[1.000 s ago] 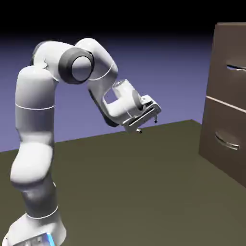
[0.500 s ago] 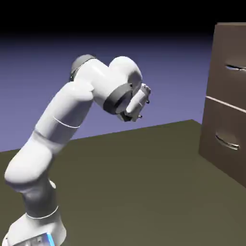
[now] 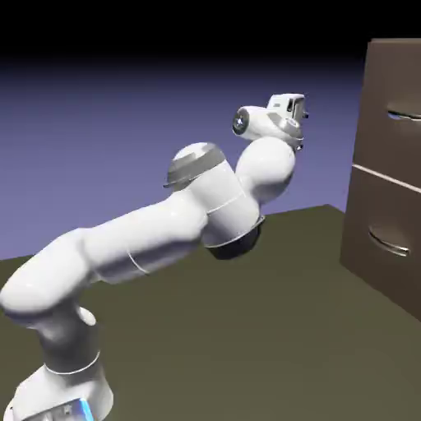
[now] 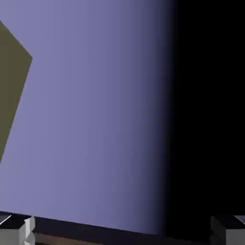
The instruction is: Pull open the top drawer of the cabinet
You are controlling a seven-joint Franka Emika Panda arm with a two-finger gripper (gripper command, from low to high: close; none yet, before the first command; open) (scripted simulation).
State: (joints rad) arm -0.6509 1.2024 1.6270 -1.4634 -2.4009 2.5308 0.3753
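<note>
The cabinet (image 3: 386,205) is tall and dark brown and stands at the exterior view's right edge. Its top drawer (image 3: 393,136) has a thin silver handle (image 3: 403,115), and its front sits flush. My gripper (image 3: 303,115) hangs in the air left of that drawer, about level with the handle and well apart from it. In the hand view the two grey fingertips (image 4: 16,228) sit far apart at the bottom corners, so the gripper (image 4: 122,232) is open with nothing between them. Mostly blue-violet backdrop and darkness lie ahead there, and only a strip of the cabinet shows along the bottom of that view.
The lower drawer (image 3: 382,247) carries a like silver handle (image 3: 388,242). The olive table (image 3: 247,329) runs from my base to the cabinet's foot, and a corner of the table (image 4: 12,81) shows at the hand view's left.
My arm has unfolded and swung up and to the right. The hand rose from about mid-cabinet height to the top drawer's height, closer to the cabinet.
</note>
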